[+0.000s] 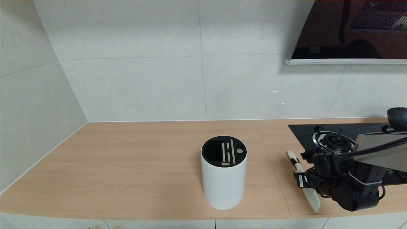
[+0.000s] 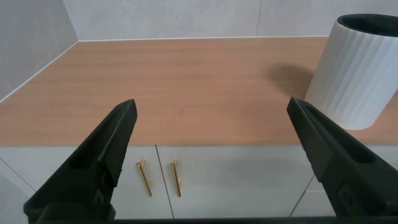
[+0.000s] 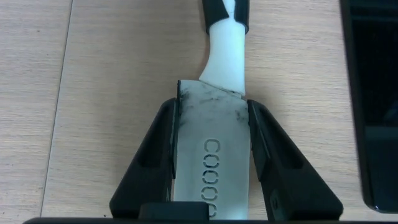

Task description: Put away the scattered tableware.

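A white ribbed cylindrical holder with a black slotted top stands near the middle of the wooden counter; it also shows as the holder in the left wrist view. A white knife with a white-and-black handle lies on the counter to its right, close to the front edge. My right gripper is low over it, shut on the knife's blade, one finger pressing each edge. My left gripper hangs open and empty in front of the counter's front edge, left of the holder.
A black cooktop with a gas burner lies at the right, just behind the knife, and a dark pan sits at its far edge. A range hood hangs above. Cabinet doors with gold handles are below the counter.
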Robot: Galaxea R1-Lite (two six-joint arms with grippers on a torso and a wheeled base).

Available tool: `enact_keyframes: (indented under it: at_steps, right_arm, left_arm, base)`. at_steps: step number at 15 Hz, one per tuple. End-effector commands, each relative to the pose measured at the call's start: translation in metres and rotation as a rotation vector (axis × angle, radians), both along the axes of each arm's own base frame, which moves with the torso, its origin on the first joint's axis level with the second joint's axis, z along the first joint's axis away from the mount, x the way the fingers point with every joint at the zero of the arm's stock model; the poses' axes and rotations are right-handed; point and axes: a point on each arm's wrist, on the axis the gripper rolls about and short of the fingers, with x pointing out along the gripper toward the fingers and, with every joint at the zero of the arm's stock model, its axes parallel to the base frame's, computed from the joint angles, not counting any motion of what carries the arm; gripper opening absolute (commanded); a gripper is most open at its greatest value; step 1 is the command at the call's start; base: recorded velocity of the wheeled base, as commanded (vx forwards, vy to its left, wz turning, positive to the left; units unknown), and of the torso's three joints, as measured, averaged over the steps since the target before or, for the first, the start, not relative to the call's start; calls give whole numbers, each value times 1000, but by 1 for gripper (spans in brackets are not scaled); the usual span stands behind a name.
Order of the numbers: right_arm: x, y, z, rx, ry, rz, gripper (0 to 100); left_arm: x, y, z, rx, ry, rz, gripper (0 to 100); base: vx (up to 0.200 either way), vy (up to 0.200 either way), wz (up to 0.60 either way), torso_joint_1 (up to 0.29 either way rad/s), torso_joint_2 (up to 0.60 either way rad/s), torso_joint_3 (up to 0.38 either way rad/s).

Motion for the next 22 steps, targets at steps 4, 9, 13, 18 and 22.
enact_keyframes:
  at_steps: [4,9,13,18,22]
  right_arm:
    - [-8,1,40,15,-88,3,0]
    - [-37,15,109,42,-249,58,0]
    - [-61,27,141,61,-332,112,0]
    - [-64,51,183,90,-458,201,0]
    - [-58,75,219,120,-501,275,0]
  left_arm:
    - [0,0,0,0,0,0,100]
    - [0,0,0,8,0,0,100]
    - [0,0,0,67,1,-1,100]
    - [-3,-3,63,54,-42,-157,100]
    - [57,-8,124,1,161,-357,100]
  base:
    - [0,0,0,0,0,0]
    - [0,0,0,0,0,0]
    - [0,0,0,0,0,0]
    - [0,0,0,0,0,0]
    - [0,0,0,0,0,0]
